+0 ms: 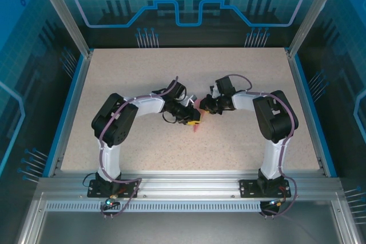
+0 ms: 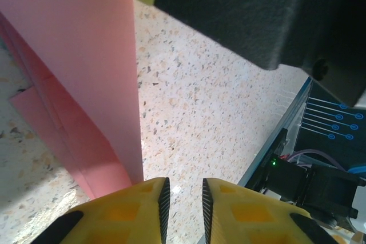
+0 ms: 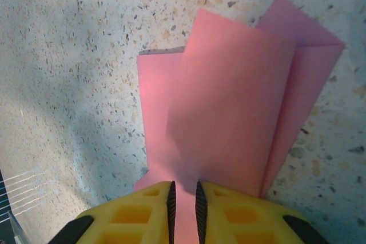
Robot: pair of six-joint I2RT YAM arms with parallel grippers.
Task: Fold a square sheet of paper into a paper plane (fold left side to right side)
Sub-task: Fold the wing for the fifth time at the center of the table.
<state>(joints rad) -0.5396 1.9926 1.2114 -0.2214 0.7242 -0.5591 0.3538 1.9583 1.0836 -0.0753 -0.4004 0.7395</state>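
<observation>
The pink-red sheet of paper (image 1: 197, 130) lies at the table's middle, folded into overlapping layers (image 3: 229, 107). One flap is lifted off the table and rises steeply (image 2: 86, 55). My right gripper (image 3: 183, 190) is partly open around that flap's near edge, and pink shows in the narrow slit between its yellow fingers; it reaches in from the right (image 1: 205, 106). My left gripper (image 2: 183, 190) hangs just right of the raised flap with a small gap between its fingers, bare table showing through and nothing held. From above, it sits over the paper's near end (image 1: 193, 122).
The speckled tabletop (image 1: 143, 78) is bounded by blue rails (image 1: 72, 107) on the left and right. The right gripper's black body (image 2: 246, 10) hangs close beside the left gripper. A metal frame (image 1: 189, 184) runs along the near edge by the arm bases.
</observation>
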